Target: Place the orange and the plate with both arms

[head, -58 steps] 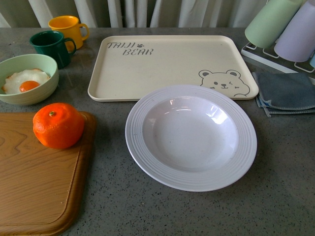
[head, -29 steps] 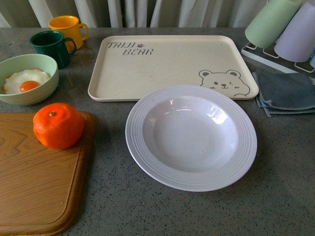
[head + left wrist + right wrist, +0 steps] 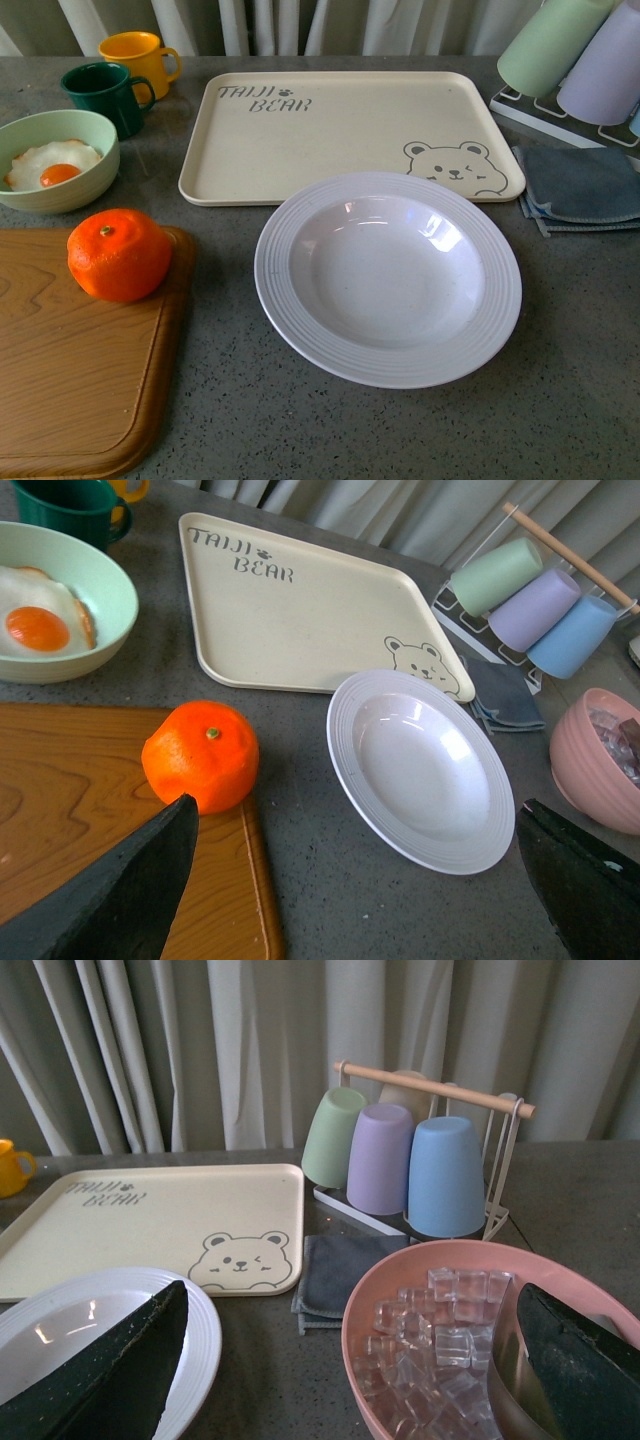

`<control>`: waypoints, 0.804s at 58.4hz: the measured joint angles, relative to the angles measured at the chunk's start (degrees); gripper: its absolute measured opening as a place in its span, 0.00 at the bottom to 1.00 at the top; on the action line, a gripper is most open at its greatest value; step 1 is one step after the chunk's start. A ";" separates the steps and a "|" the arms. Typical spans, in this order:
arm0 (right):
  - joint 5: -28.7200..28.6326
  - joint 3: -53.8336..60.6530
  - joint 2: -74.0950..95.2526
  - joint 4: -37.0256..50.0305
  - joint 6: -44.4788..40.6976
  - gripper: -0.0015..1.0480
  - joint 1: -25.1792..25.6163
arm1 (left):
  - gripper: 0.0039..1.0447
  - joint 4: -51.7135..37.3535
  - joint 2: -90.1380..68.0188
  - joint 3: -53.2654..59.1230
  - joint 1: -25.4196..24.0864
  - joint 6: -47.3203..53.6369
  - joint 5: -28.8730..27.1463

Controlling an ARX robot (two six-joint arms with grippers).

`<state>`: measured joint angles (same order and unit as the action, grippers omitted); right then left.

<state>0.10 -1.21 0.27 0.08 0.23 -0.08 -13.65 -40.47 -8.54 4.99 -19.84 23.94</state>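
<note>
The orange (image 3: 119, 254) sits on the far right corner of a wooden cutting board (image 3: 70, 370); the left wrist view shows the orange (image 3: 201, 755) too. The white ridged plate (image 3: 388, 277) rests empty on the grey counter, in front of the cream bear tray (image 3: 340, 130). In the left wrist view the plate (image 3: 422, 768) lies between the fingers' lines. My left gripper (image 3: 360, 880) is open, held back from both, empty. My right gripper (image 3: 350, 1370) is open over a pink bowl, with the plate's edge (image 3: 60, 1330) at one side. Neither arm shows in the front view.
A pale green bowl with a fried egg (image 3: 55, 160), a dark green mug (image 3: 105, 95) and a yellow mug (image 3: 140, 58) stand at the left. A folded grey cloth (image 3: 580, 190) and a cup rack (image 3: 575, 55) are at the right. The pink bowl of ice cubes (image 3: 450, 1350) sits beside the plate.
</note>
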 joint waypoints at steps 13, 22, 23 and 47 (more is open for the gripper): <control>-0.09 0.00 0.00 0.00 0.00 0.91 0.00 | 0.92 -23.04 -30.84 -7.19 7.58 -2.05 -4.46; -0.09 0.00 0.00 0.02 0.00 0.91 0.00 | 0.92 -29.03 -47.58 -12.50 8.79 -1.84 -6.54; -0.09 0.00 0.00 0.02 0.00 0.91 0.00 | 0.92 -29.33 -49.37 -13.14 8.79 -1.62 -6.80; -0.09 0.00 0.00 0.02 0.00 0.91 0.00 | 0.92 -31.12 -58.99 -18.34 6.19 1.49 -9.68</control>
<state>0.01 -1.21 0.27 0.10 0.23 -0.08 -44.77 -99.46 -26.87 11.18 -18.35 14.26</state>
